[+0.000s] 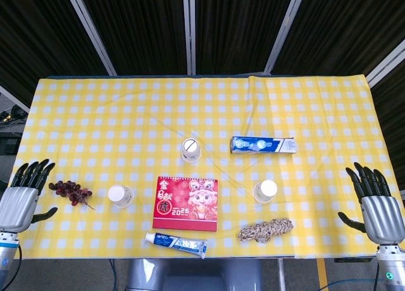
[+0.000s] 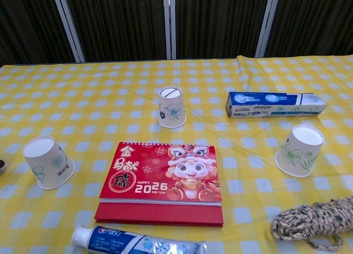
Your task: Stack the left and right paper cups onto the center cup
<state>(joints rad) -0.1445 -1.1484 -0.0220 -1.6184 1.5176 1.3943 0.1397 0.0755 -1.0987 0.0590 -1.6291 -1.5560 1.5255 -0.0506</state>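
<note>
On a yellow checked tablecloth (image 1: 304, 107), the center cup (image 2: 171, 106) stands upside down, its flat base up, just beyond the far edge of a red 2026 desk calendar (image 2: 161, 180); the left cup (image 2: 47, 162) and the right cup (image 2: 299, 151) sit inverted too, one on either side of the calendar and well apart from the middle one, none yet stacked. A blue toothpaste box (image 2: 274, 104) lies beyond the right cup, a coil of braided rope (image 2: 312, 221) lies near it toward the table's front edge, and a toothpaste tube (image 2: 138, 241) rests along the front edge just beside the calendar. A bunch of dark grapes (image 1: 69, 190) lies to the outside of the left cup. At the table's two front corners, seen only from the head camera, the left hand (image 1: 24, 195) and the right hand (image 1: 376, 204) hover with fingers spread wide, holding nothing and well apart from every cup
</note>
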